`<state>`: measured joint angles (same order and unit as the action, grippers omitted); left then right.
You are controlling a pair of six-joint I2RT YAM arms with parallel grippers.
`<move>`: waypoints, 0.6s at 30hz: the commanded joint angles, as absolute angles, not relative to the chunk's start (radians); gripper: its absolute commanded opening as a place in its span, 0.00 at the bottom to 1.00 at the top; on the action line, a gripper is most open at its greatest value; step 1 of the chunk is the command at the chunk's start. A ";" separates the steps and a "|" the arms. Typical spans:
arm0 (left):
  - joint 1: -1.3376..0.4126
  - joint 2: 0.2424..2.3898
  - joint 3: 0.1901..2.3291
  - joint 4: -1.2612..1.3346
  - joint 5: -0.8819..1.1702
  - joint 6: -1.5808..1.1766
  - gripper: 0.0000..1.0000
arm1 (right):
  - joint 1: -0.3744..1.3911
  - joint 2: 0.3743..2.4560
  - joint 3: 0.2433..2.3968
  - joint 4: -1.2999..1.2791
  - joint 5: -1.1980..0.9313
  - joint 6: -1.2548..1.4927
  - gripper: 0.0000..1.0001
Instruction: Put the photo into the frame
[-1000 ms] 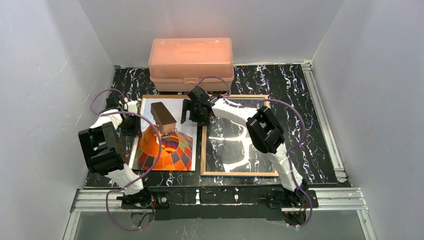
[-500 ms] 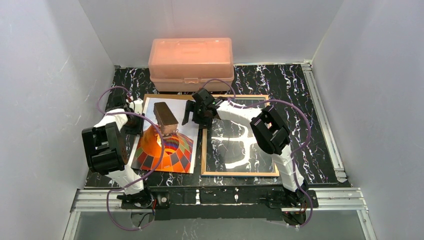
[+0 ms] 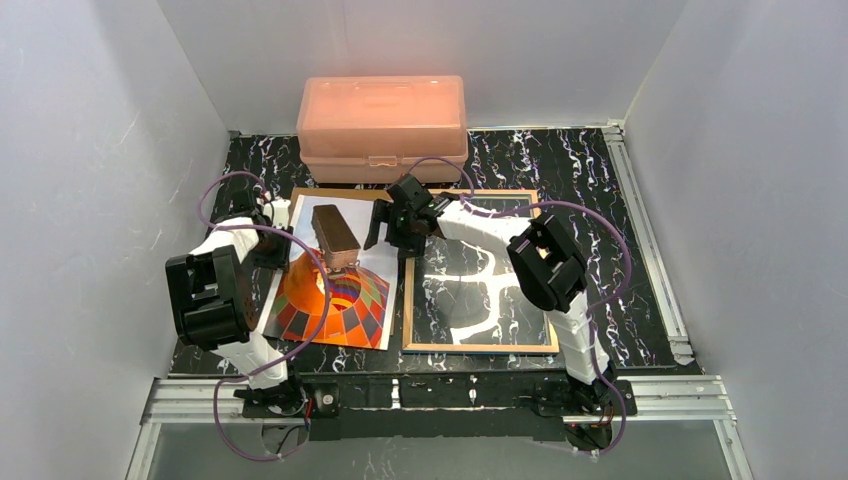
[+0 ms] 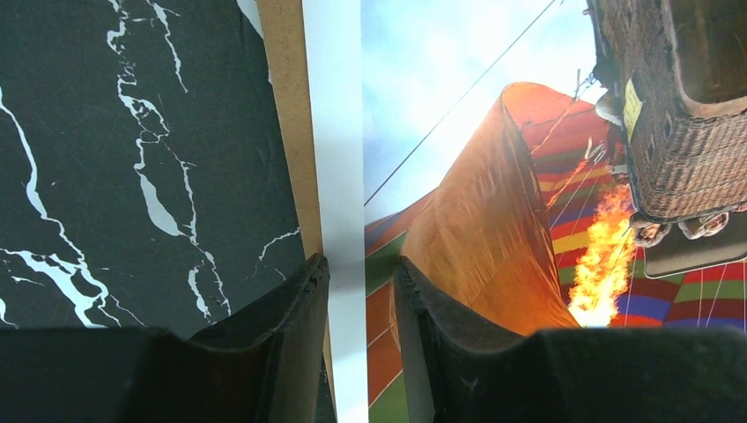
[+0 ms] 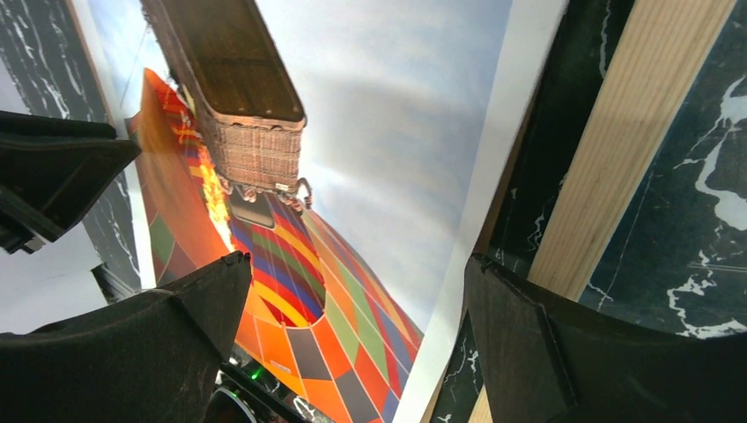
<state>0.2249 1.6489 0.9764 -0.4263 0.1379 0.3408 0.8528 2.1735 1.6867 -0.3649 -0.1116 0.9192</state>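
Observation:
The photo (image 3: 340, 300) of an orange chequered balloon lies left of centre on a brown backing board (image 3: 300, 192). My left gripper (image 3: 265, 242) stands at its left edge. In the left wrist view the jaws (image 4: 359, 260) are narrowly apart, straddling the photo's (image 4: 493, 176) white border beside the board (image 4: 295, 132). The frame (image 3: 480, 347), tan wood round clear glass, lies to the right. My right gripper (image 3: 398, 235) hangs wide open over the gap between them. One of its fingers is above the photo (image 5: 370, 115), the other above the frame's wooden edge (image 5: 617, 132).
A salmon-pink plastic box (image 3: 382, 125) stands at the back, just behind the photo and the frame. Grey walls close in the black marbled table (image 3: 590, 200) on both sides. Purple cables loop round both arms.
The photo has slid a little nearer, baring a brown strip of backing at its far edge. My right arm has moved slightly right and back. The left jaws have narrowed a touch.

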 commanded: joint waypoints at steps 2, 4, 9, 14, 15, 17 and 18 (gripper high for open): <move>0.198 1.651 0.935 -0.502 0.239 0.325 0.31 | 0.877 2.099 1.683 -0.341 -0.137 0.922 0.99; 0.198 1.655 0.934 -0.500 0.236 0.324 0.31 | 0.877 2.105 1.684 -0.339 -0.138 0.922 0.99; 0.198 1.650 0.932 -0.499 0.230 0.328 0.31 | 0.876 2.133 1.701 -0.307 -0.174 0.917 0.97; 0.198 1.647 0.928 -0.493 0.221 0.340 0.31 | 0.878 2.121 1.713 -0.311 -0.162 0.860 0.94; 0.198 1.648 0.928 -0.493 0.219 0.340 0.31 | 0.878 2.119 1.720 -0.322 -0.153 0.837 0.93; 0.198 1.651 0.930 -0.495 0.219 0.340 0.30 | 0.878 2.126 1.736 -0.348 -0.138 0.806 0.89; 0.198 1.650 0.930 -0.494 0.219 0.338 0.30 | 0.878 2.132 1.746 -0.362 -0.133 0.792 0.86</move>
<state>0.2153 1.6447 0.9695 -0.4232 0.1486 0.3443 0.8680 2.1487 1.6878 -0.3439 -0.1444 0.8669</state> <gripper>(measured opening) 0.308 0.902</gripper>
